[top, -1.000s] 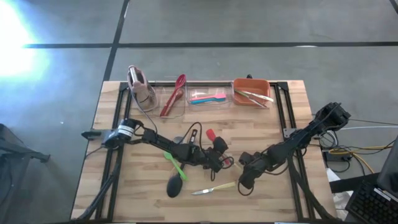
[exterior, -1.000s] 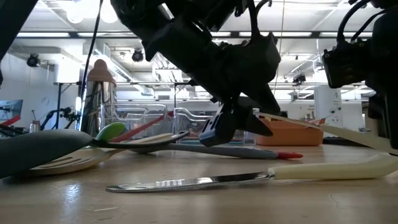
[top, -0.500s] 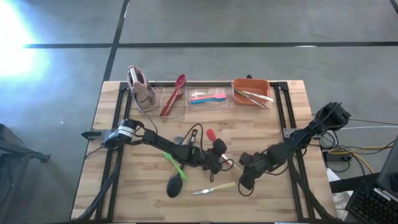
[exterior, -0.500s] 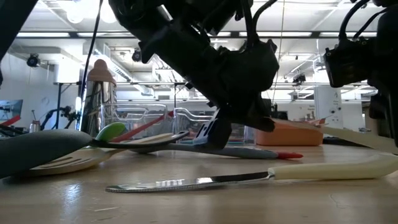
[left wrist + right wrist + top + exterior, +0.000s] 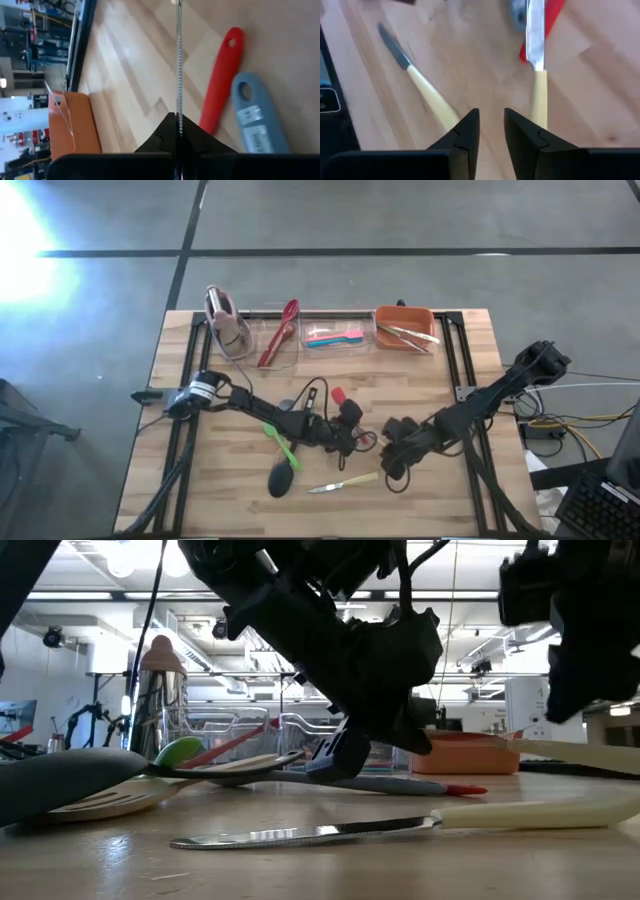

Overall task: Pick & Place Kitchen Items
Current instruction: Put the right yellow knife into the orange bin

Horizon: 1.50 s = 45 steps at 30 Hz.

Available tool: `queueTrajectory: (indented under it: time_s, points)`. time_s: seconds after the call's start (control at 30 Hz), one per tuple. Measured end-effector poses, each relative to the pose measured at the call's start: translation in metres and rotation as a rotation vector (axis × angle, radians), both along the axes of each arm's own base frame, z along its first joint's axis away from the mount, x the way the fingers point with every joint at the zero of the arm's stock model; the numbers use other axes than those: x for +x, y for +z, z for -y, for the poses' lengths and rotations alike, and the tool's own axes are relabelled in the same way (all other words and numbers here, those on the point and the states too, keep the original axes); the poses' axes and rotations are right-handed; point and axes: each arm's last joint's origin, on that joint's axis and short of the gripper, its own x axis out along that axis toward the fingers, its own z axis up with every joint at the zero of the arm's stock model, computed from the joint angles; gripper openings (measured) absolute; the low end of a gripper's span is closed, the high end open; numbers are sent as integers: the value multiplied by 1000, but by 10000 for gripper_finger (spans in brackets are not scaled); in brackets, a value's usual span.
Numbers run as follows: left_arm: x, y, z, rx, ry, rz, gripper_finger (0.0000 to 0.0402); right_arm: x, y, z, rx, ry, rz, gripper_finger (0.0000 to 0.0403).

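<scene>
Held knife [image 5: 179,75]: pale-handled, near the middle of the table [image 5: 230,480]. Its blade stands edge-up and its handle points toward 4 o'clock in the high view.
Left gripper [image 5: 179,125]: clenched on the blade of the held knife. The pinch is on thin metal, so we judge it a slippery one.
Right gripper [image 5: 491,122]: just off the handle end, at 4 o'clock of the left gripper. Its fingers are parted with nothing between them.
Neighbours: a red handle [image 5: 218,80] and a blue handle [image 5: 255,122] lie on the wood close beside the blade.
Second knife [image 5: 345,482]: flat on the table at 6 o'clock of the left gripper, apart from both grippers.
Likely goal: the orange bin [image 5: 404,328] at 1 o'clock, which already holds similar pale-handled pieces.
How we would do it: lift straight up first, so the blade clears the red handle and blue handle. We keep the wrist steady so the heavier handle does not swing the knife round in the pinch.
Clearance: we would draw the right gripper back toward 4 o'clock before carrying the knife past it.
</scene>
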Motion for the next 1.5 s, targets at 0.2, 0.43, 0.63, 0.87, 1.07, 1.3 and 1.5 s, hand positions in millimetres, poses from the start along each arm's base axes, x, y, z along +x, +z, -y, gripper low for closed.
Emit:
queueTrajectory:
  time_s: [0.2, 0.43, 0.63, 0.87, 1.07, 1.3, 1.5]
  points:
    - [0, 0, -3, -47, 10, -27, 1, -10, 36, 10, -67, -16, 142, 111]
    - [-3, 6, -10, -297, 5, -155, 1, -36, 86, 29, -140, -17, 399, 129]
    - [-16, 44, -26, -591, -12, -169, 0, -59, 112, 41, -258, -28, 553, 124]
    - [-37, 95, -73, -1084, -89, -150, 0, -62, 113, 44, -375, 37, 548, 125]
    - [-47, 107, -110, -1406, -166, -141, 0, -61, 113, 45, -491, 72, 532, 123]
    - [-54, 92, -128, -1542, -209, -82, 0, -61, 130, 49, -700, 17, 552, 119]
    - [-57, 89, -124, -1582, -371, 18, 0, -65, 141, 57, -861, -124, 523, 117]
